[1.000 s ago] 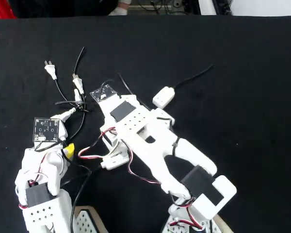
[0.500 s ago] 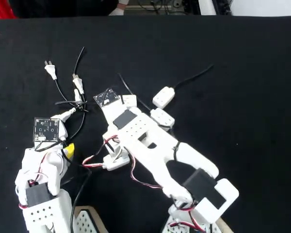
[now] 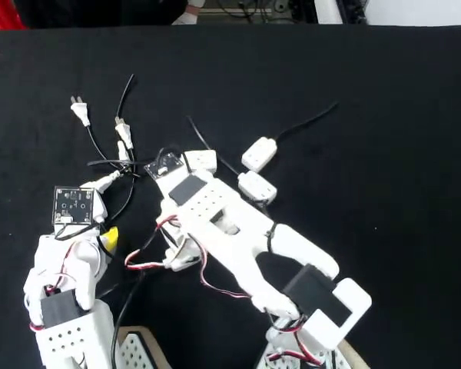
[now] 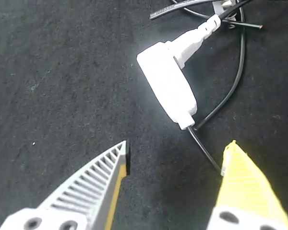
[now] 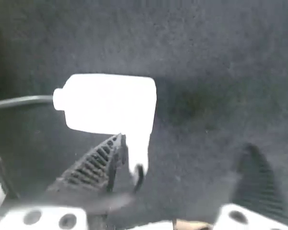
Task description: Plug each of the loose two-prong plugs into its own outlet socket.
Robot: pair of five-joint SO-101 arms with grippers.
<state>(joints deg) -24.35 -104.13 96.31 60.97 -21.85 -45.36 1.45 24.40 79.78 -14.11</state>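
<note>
Black counter (image 3: 399, 115): it carries everything you are working with.
Left pincer (image 4: 178, 143): open, with your white ribbed finger and yellow finger spread wide. It hovers low near the counter's left edge and grips nothing.
Socket block (image 4: 168, 88): white and lying flat just ahead of your left pincer. A white plug body (image 4: 199, 32) meets one end. A thin black cable (image 4: 204, 143) leaves the other end and runs beside the yellow finger.
Right pincer (image 5: 185, 141): open at mid counter, black fingers apart, gripping nothing. One finger sits at the edge of a white socket (image 5: 110, 103); you cannot tell whether they touch.
Loose plugs: a first two-prong plug (image 3: 79, 111) and a second two-prong plug (image 3: 123, 132) lie toward the far left. Their prongs point at the far edge, and neither is in a socket.
Spare sockets: an upper socket (image 3: 259, 152) and a lower socket (image 3: 256, 187) lie near each other, just right of your right arm.
</note>
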